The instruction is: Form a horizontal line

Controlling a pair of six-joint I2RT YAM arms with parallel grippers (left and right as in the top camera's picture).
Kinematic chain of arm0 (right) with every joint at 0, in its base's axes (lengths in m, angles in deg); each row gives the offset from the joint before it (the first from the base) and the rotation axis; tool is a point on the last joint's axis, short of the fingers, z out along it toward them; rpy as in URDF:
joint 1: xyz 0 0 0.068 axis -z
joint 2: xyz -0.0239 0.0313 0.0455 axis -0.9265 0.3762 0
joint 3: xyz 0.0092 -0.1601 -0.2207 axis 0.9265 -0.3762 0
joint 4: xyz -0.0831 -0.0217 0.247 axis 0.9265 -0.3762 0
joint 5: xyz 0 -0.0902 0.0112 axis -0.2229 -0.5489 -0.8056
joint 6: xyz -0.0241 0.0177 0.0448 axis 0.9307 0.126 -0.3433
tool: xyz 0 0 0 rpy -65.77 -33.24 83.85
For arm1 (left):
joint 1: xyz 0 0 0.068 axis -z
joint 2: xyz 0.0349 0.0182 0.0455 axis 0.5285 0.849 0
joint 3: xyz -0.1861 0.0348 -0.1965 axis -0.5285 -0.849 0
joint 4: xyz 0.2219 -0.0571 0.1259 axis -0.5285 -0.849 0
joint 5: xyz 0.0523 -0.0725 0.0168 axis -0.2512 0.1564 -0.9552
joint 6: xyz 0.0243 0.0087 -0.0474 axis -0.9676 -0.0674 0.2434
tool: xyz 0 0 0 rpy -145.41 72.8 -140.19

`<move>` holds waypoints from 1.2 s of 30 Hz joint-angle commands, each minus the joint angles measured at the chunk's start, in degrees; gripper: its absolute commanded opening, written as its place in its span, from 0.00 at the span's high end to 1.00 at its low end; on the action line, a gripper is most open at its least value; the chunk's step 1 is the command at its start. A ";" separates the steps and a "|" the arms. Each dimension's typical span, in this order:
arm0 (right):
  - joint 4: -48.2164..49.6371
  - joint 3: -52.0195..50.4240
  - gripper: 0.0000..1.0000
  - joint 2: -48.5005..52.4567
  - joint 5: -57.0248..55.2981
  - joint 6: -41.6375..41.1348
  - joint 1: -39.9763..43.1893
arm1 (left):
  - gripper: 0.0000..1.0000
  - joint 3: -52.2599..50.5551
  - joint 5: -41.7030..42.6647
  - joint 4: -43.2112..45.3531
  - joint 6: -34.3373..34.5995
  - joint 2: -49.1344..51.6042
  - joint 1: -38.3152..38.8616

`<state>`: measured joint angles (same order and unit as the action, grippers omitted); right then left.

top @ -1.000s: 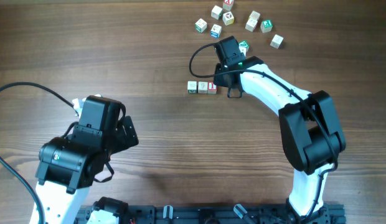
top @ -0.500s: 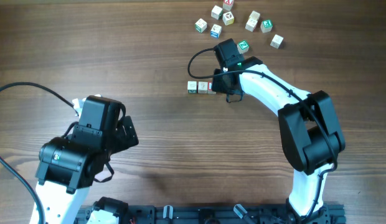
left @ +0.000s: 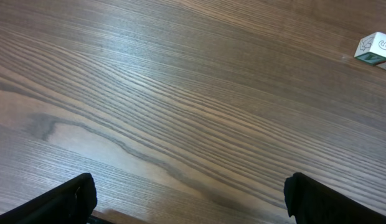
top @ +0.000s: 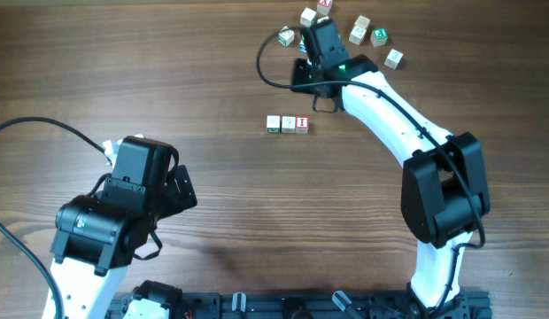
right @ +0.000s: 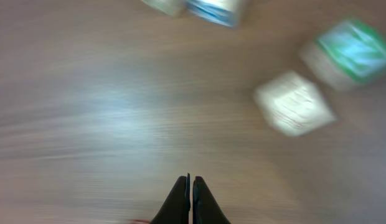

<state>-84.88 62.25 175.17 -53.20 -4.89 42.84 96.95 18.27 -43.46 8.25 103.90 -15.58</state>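
Three small lettered cubes stand touching in a short left-to-right row (top: 288,124) at mid-table. Several loose cubes (top: 359,31) lie scattered at the far edge. My right gripper (top: 306,76) is shut and empty, between the row and the loose cubes, apart from both. In the blurred right wrist view its fingers (right: 190,186) are pressed together, with a white cube (right: 294,102), a green cube (right: 345,53) and a blue cube (right: 215,7) ahead. My left gripper (top: 181,188) is open and empty at the near left; its fingers (left: 190,199) frame bare wood.
The left wrist view shows one white cube (left: 375,48) far off at the top right. A black cable (top: 44,128) loops over the left of the table. The right arm (top: 390,106) stretches from the near right toward the far cubes.
My right gripper has drawn back from the right end of the row toward the far cubes. The row and the left arm have not moved.
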 commanded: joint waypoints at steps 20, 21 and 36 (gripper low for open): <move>0.63 0.33 0.95 8.68 1.77 0.63 -11.37 | 0.00 -0.22 0.15 0.13 0.79 -0.26 -0.46; 0.33 0.33 0.95 8.68 0.98 0.63 -11.37 | 0.00 -0.22 0.15 0.11 0.79 -0.24 -0.46; -4.13 0.33 0.95 8.68 -2.93 1.29 -11.37 | 0.00 -0.22 0.15 0.13 0.79 -0.26 -0.46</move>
<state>-88.71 62.43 183.06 -53.68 -3.58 31.65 96.95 18.27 -43.46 8.25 103.90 -15.58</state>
